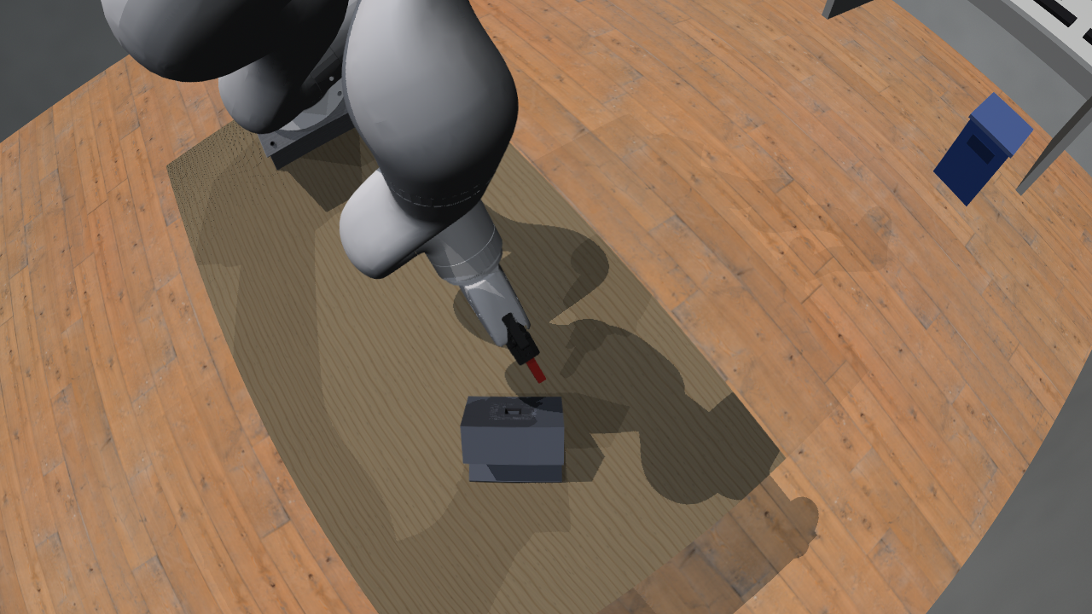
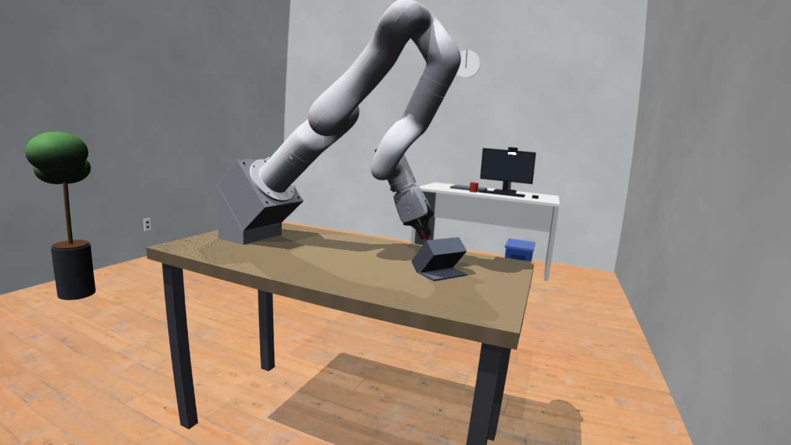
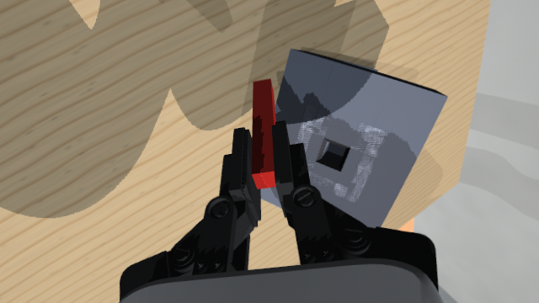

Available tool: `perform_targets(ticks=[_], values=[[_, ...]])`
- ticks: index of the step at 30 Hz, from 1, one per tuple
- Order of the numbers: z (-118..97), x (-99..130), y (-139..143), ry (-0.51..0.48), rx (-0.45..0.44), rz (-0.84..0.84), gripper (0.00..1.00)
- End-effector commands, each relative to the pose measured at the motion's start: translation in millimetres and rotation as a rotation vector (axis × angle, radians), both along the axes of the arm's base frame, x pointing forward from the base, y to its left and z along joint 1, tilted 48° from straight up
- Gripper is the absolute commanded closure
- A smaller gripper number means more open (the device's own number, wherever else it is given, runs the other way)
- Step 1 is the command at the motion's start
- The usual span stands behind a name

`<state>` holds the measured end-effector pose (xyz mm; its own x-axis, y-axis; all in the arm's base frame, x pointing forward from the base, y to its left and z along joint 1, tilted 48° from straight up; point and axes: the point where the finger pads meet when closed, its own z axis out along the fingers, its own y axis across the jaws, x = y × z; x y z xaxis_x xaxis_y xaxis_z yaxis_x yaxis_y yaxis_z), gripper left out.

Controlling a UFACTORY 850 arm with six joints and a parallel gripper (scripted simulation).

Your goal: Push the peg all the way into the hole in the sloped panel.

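Your claw (image 3: 259, 145) grips the red peg (image 3: 264, 130), aligning beside the hole (image 3: 333, 154); shift it sideways onto the opening next.

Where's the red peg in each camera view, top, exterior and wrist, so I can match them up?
Top: the red peg sticks out of the gripper near the centre, just above the grey sloped panel.
Exterior: only a thin red sliver shows right of centre, just above the panel's top edge.
Wrist: centre frame, clamped upright between the black fingers, left of the square hole.
Shared landmark: the sloped panel.
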<state>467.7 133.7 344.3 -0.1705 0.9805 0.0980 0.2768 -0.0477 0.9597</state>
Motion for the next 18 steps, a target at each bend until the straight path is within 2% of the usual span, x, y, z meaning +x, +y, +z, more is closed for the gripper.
perform_targets(ticks=[1,18], values=[[0.7,0.5,2.5,-0.007,0.020,-0.016,1.00],[1.7,0.9,11.0,-0.034,0.096,-0.084,1.00]])
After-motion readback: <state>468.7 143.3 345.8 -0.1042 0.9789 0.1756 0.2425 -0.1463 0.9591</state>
